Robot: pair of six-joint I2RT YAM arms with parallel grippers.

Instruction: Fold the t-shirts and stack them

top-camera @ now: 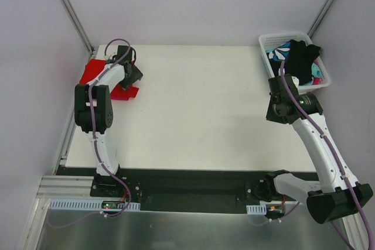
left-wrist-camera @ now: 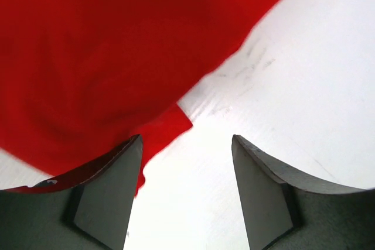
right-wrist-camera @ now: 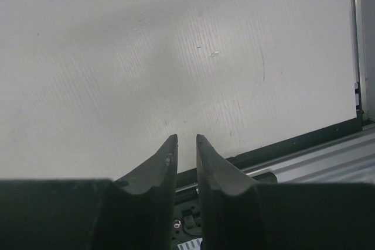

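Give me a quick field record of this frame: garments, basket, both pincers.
red t-shirt: folded at the far left edge of the table
basket: far right corner, holds a black garment and a teal-patterned garment
left pincer: open at the shirt's edge, nothing between its fingers
right pincer: narrowly parted, empty, over bare table

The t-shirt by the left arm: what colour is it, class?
The t-shirt is plain bright red; the left wrist view shows it best.
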